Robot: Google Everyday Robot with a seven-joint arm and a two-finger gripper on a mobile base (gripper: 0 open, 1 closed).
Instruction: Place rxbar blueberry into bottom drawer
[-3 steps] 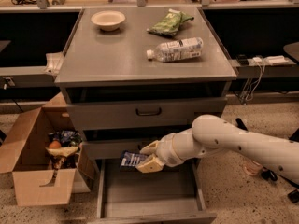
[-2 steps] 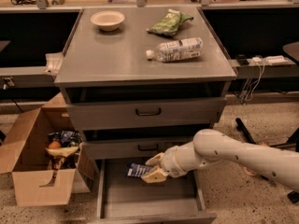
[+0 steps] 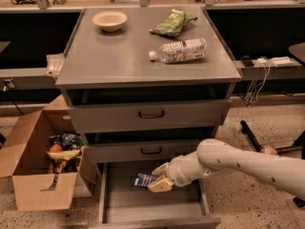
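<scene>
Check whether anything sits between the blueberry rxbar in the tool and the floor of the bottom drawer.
Nothing visible does. The tool holds the rxbar blueberry over the rear of the open bottom drawer, and the drawer floor showing below it is bare. The middle drawer is above the tool, not in the downward path.

Clutter on and beside the cabinet [image 3: 119, 61]

A bowl [image 3: 109, 20] sits back left on top, a green bag [image 3: 172, 24] back right, a bottle [image 3: 181, 50] lying in front of the bag. A filled box [image 3: 28, 175] stands on the floor, left. The gripper [image 3: 155, 177] hangs below the two handled drawers [image 3: 151, 114].
</scene>
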